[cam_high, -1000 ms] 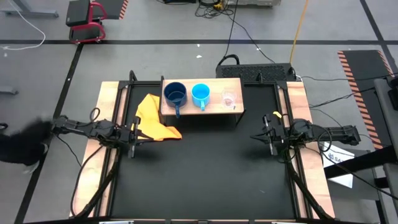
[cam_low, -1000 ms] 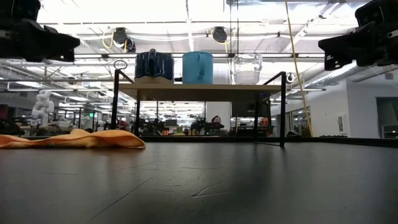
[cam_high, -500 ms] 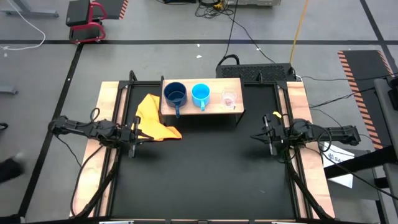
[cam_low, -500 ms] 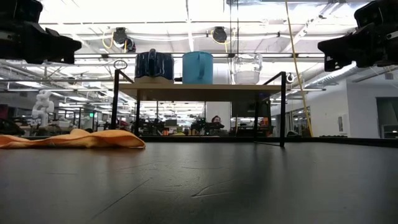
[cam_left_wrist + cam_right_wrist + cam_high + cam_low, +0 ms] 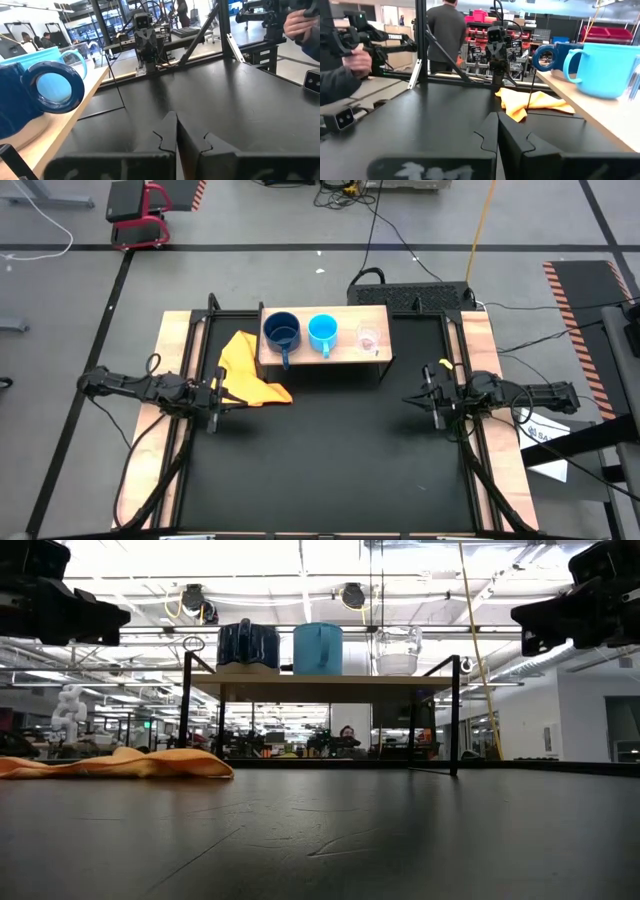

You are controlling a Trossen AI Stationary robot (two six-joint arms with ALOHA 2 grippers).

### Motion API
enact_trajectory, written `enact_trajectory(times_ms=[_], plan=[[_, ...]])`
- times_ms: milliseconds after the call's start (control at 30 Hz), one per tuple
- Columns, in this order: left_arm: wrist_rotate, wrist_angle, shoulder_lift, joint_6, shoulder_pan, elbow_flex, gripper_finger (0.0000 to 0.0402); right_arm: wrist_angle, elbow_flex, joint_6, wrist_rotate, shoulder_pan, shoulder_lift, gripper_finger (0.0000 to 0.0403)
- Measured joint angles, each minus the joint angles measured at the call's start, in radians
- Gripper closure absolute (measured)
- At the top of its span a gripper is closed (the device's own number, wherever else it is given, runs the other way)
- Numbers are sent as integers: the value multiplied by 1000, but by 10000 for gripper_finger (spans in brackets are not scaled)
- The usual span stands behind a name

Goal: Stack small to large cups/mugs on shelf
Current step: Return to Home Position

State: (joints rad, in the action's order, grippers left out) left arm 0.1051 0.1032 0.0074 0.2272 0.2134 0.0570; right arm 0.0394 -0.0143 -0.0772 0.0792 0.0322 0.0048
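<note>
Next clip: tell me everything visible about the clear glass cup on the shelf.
The clear glass cup is the smallest of the three cups. It is see-through, with a rounded body that widens toward an open rim. It stands upright, mouth up, on the light-wood shelf, near the board's right end in the high view. It sits beside the light blue mug with a gap between them. Only the shelf touches it. It looks empty, and its handle cannot be made out clearly.
</note>
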Motion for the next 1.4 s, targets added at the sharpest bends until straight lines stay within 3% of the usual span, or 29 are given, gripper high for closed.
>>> enact_trajectory(times_ms=[233, 500, 1400], plan=[[0, 0, 0, 0, 0, 0, 391, -1, 0, 89, 0, 0, 0, 403], [0, 0, 1, 0, 0, 0, 365, 0, 0, 91, 0, 0, 0, 403], [-1, -1, 1, 0, 0, 0, 366, 0, 0, 92, 1, 0, 0, 403]])
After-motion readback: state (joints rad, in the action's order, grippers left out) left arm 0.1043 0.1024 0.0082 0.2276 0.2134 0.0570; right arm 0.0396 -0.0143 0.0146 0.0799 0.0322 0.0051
